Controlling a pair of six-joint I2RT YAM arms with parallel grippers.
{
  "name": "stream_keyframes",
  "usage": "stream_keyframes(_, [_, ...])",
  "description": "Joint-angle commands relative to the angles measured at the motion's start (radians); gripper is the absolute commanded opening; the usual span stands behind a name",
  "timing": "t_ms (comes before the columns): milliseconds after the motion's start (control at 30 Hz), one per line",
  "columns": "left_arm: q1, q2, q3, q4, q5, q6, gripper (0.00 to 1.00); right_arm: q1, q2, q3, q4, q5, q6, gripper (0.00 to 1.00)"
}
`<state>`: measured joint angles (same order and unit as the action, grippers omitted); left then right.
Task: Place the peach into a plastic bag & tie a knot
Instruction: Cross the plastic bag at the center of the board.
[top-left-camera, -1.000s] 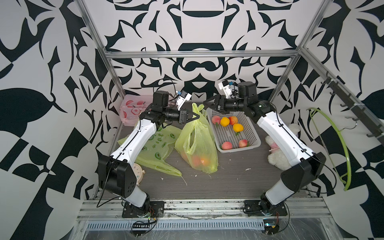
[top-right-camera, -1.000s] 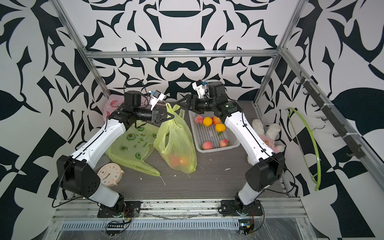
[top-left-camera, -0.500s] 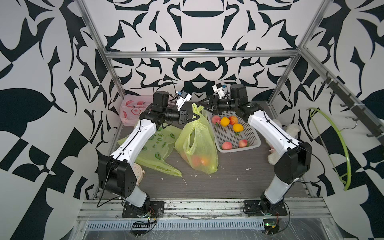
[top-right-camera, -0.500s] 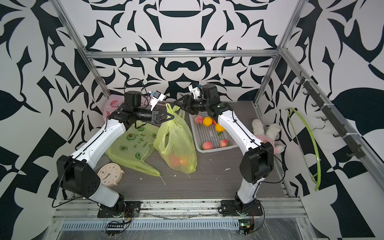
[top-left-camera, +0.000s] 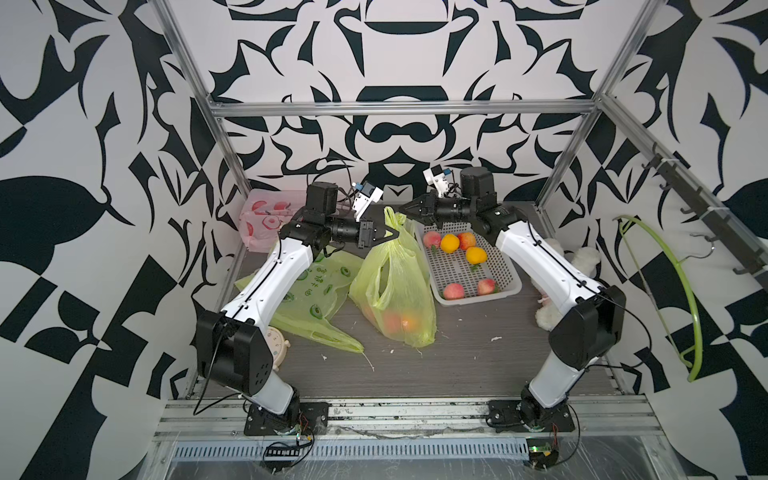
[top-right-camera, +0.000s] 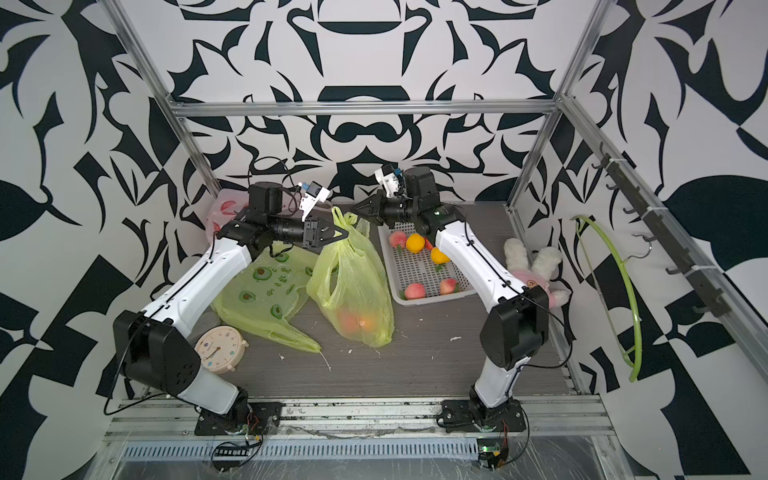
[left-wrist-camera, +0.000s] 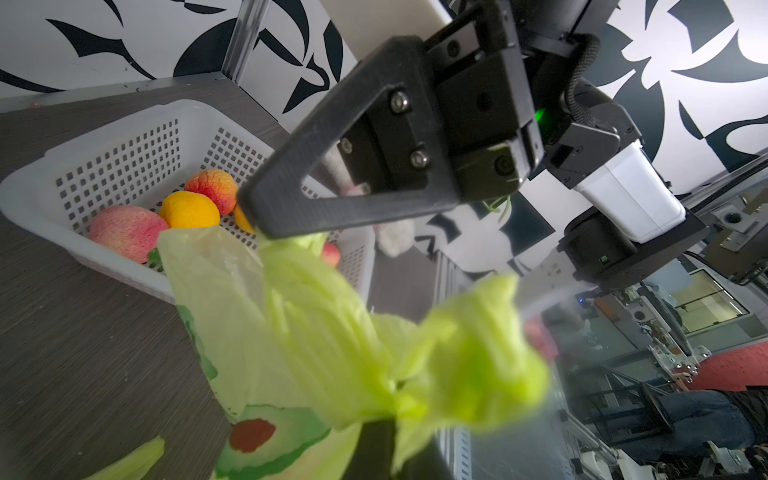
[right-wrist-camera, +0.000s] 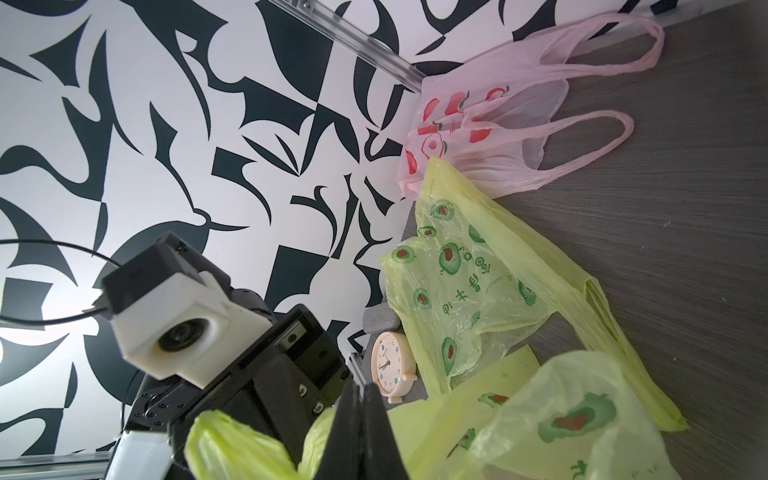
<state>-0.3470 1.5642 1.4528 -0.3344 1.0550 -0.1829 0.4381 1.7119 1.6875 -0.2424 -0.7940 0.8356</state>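
**Entry: one peach** (top-left-camera: 389, 322), low inside the plastic bag (top-left-camera: 395, 282). One orange fruit (top-left-camera: 409, 323) lies beside it, and both are blurred through the film.

**Plastic bag:** stands upright mid-worktop (top-left-camera: 457, 357).

**Grips:**
- My left hand (top-left-camera: 392, 235) is clenched on one bunched handle.
- My right hand (top-left-camera: 402, 208) is clenched on the tip of the other.

**Basket** (top-left-camera: 482, 296), white mesh, just beside the plastic bag:
- four loose peaches (top-left-camera: 432, 239)
- two oranges (top-left-camera: 449, 243)

**Spare bags, two:**
- one avocado-print bag (top-left-camera: 316, 286), lying flat under my left arm
- one pink bag (top-left-camera: 262, 218), in the far corner

**Sundries:**
- one clock (top-right-camera: 218, 347), its face whole in a top view
- one plush toy (top-right-camera: 536, 270)

**View notes:**
- Only the right wrist view shows the pink bag's two loops spread on the worktop; in both top views my left arm hides them.
- The left wrist view shows my right hand's tip meeting the handle.
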Motion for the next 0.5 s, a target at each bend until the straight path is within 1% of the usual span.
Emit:
stream_keyframes(0, [0.003, -0.002, -0.003, -0.026, -0.013, 0.009, 0.00, 0.002, -0.074, 0.049, -0.022, 0.018, -0.055, 0.00])
stream_keyframes(233, [0.004, 0.020, -0.018, -0.021, -0.036, -0.003, 0.06, 0.002, -0.077, 0.102, -0.061, 0.028, -0.071, 0.00])
stream_keyframes(467, [0.003, 0.024, -0.038, -0.008, -0.043, -0.016, 0.17, 0.000, -0.087, 0.122, -0.106, 0.064, -0.117, 0.00])
